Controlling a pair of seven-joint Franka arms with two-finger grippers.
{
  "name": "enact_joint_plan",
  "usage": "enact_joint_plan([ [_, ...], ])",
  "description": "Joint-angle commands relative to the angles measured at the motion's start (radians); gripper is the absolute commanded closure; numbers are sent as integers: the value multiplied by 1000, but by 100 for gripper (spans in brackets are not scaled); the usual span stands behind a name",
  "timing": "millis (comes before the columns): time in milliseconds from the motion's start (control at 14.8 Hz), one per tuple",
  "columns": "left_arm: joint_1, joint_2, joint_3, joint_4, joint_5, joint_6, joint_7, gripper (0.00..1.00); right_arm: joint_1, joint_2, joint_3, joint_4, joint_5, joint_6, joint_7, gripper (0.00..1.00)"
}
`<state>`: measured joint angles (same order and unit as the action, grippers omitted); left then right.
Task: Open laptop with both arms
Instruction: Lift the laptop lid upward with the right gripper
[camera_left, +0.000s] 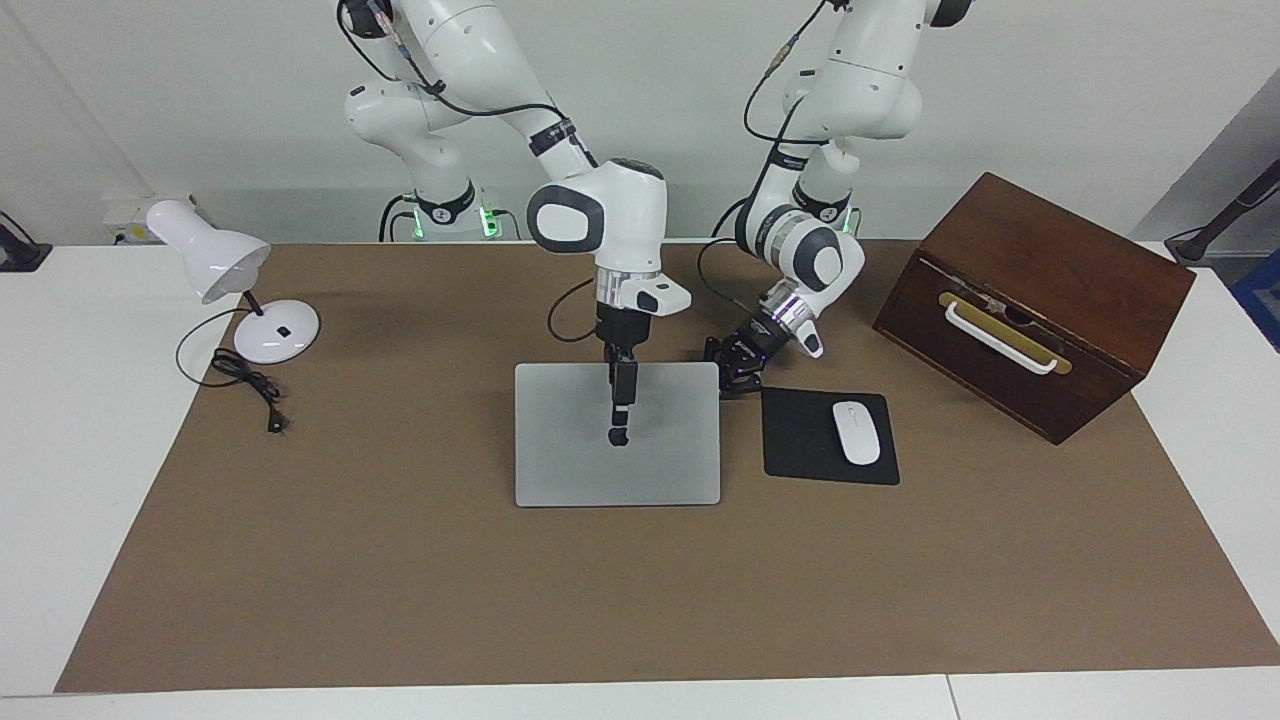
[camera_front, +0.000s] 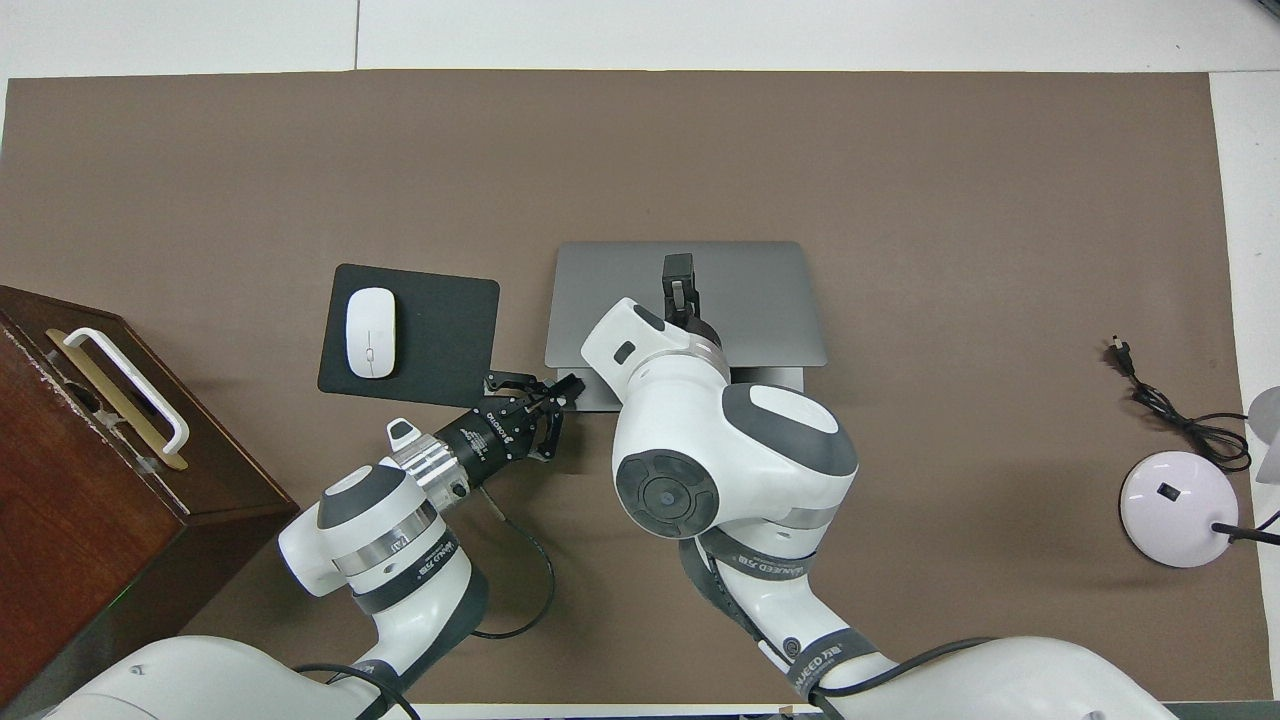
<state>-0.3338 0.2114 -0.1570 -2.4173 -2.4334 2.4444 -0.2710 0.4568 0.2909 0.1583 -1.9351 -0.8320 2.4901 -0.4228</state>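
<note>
The silver-grey laptop lies mid-table on the brown mat. Its lid is tilted up along the edge nearer the robots. A strip of the base shows under that edge. My right gripper points down over the middle of the lid and covers the dark logo. In the overhead view my right gripper stands over the lid's farther half. Whether it touches the lid I cannot tell. My left gripper is shut, low at the laptop's corner nearest the mouse pad. Seen from above, my left gripper meets that corner.
A black mouse pad with a white mouse lies beside the laptop, toward the left arm's end. A dark wooden box with a white handle stands past it. A white desk lamp and its cable sit at the right arm's end.
</note>
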Motion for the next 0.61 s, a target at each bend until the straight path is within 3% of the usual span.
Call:
enact_joint_plan([
  [0, 6, 43, 7, 21, -21, -5, 38, 100, -9, 22, 6, 47, -36, -25, 10, 0],
  [541, 6, 43, 7, 21, -22, -4, 38, 100, -3, 21, 4, 93, -42, -48, 7, 0],
])
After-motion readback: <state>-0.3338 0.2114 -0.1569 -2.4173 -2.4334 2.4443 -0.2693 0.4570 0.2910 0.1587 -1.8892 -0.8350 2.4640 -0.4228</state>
